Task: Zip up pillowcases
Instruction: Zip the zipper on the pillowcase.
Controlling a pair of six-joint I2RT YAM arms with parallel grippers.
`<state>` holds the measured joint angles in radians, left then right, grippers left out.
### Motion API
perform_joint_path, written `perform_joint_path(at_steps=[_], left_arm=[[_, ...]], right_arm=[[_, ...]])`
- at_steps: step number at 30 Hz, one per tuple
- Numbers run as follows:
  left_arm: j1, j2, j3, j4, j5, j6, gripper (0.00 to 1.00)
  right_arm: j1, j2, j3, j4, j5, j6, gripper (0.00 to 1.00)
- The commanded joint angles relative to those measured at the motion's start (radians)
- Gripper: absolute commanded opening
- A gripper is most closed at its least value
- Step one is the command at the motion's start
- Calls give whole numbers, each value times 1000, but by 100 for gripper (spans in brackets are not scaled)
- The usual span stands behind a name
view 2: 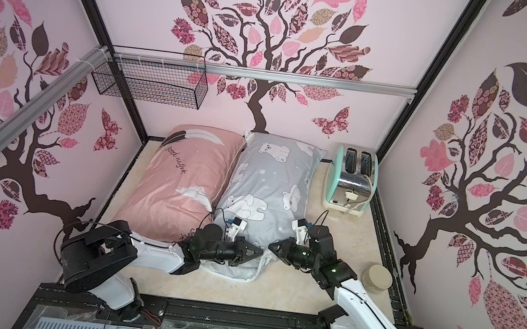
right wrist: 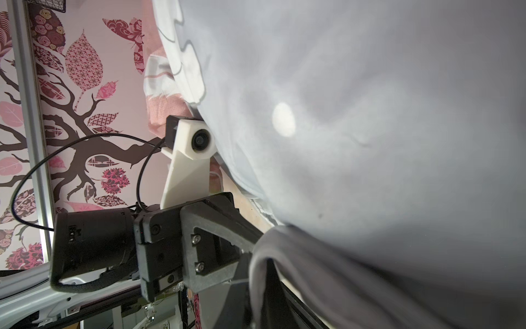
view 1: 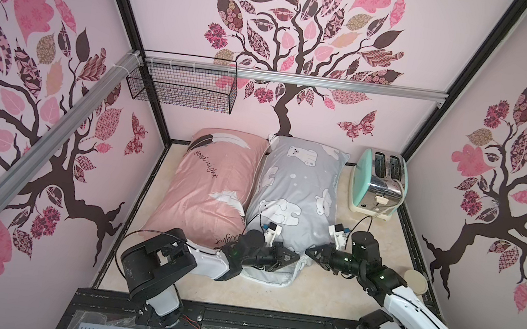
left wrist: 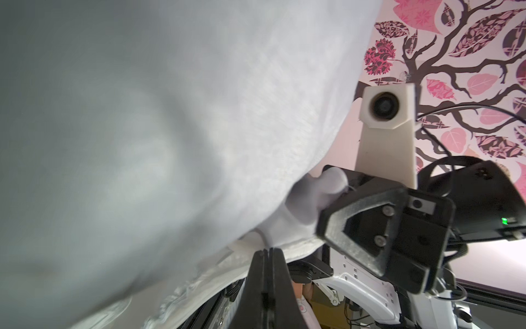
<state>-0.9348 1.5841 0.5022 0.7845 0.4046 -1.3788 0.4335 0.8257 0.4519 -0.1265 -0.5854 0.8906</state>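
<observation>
lying lengthwise on the left half of the table (view 1: 307, 294), the pink pillow (view 1: 205, 192) runs from the back edge toward the front. grey pillow (view 1: 301, 184) touches its right side, mid-table. left gripper (view 1: 293, 258) sits at the grey pillow's near right corner, jaws pressed together, tips at the white piped seam; can't tell if anything is pinched. right gripper (view 1: 310, 251) faces it, clamped on a bunch of grey fabric at the same corner. toaster (view 1: 380, 185) in the back right corner, tan round tub (view 1: 415, 280) by the right edge.
</observation>
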Motion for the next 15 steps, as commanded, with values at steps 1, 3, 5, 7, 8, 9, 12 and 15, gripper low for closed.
perform_joint_path(at_steps=[1, 3, 5, 7, 8, 9, 12, 15], left_arm=[[2, -34, 19, -164, -18, 73, 0], [5, -53, 22, -213, -24, 96, 0], [10, -74, 28, -274, -28, 126, 0], [17, -107, 34, -355, -41, 163, 0], [20, -126, 40, -415, -53, 190, 0], [24, -146, 46, -470, -65, 213, 0], [42, -208, 55, -641, -110, 286, 0], [62, -252, 56, -772, -133, 348, 0]], right_arm=[[-14, -34, 68, -121, 52, -77, 0], [-25, -43, 85, -162, 66, -99, 0], [-33, -56, 106, -216, 99, -125, 0], [-48, -71, 126, -268, 138, -149, 0], [-61, -79, 137, -295, 151, -162, 0], [-78, -83, 147, -313, 149, -170, 0], [-157, -94, 173, -352, 111, -185, 0], [-197, -84, 208, -407, 131, -231, 0]])
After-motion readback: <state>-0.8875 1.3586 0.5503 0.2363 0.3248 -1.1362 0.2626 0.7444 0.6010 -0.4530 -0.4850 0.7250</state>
